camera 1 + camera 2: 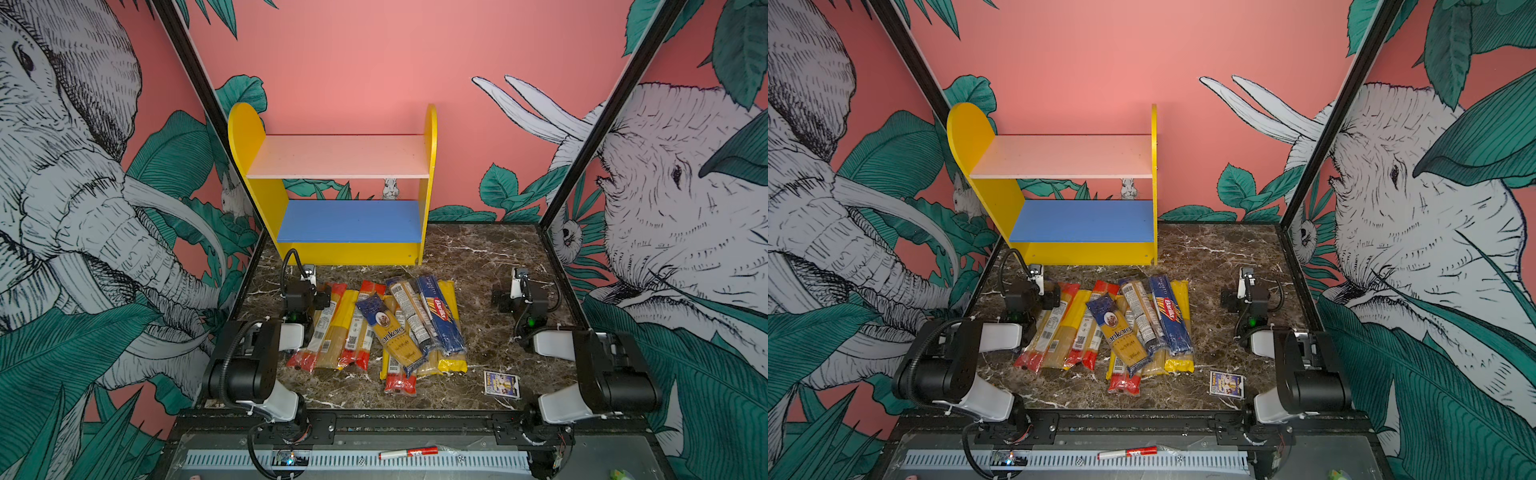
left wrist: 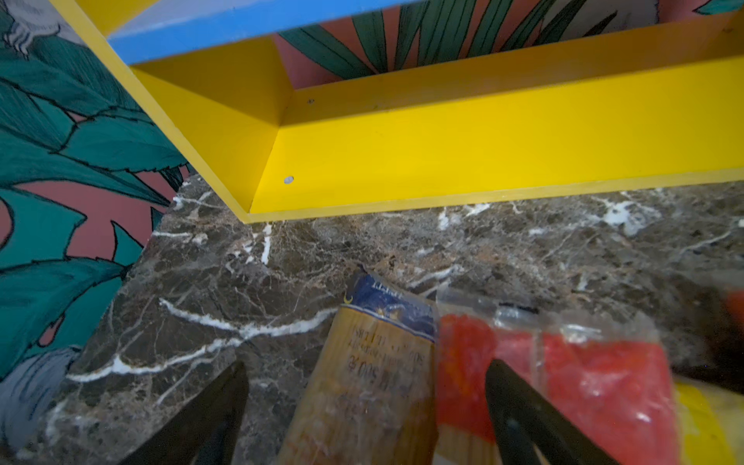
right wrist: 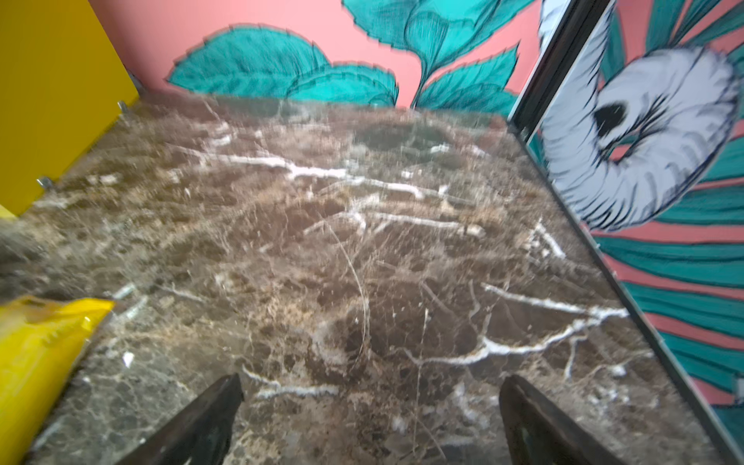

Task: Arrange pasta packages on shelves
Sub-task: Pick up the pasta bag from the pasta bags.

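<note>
The brown marble table (image 1: 478, 257) fills the cell floor. At its far edge stand the shelves (image 1: 349, 252), yellow-sided with a pale pink upper board and a blue lower board. The pasta packages (image 1: 386, 328) lie in front of the shelves in a loose, overlapping heap on the table, between the two arms.

The left gripper (image 2: 366, 368) hangs over the heap's far left corner with its jaws spread. A blue-topped packet (image 2: 386, 314) lies between its fingers and a red-ended packet (image 2: 563, 362) under one of them; whether they touch cannot be told.

The right gripper (image 3: 370, 382), jaws wide apart, hangs over bare marble, well apart from the heap. A small card box (image 1: 501, 384) lies near the right arm's base.
</note>
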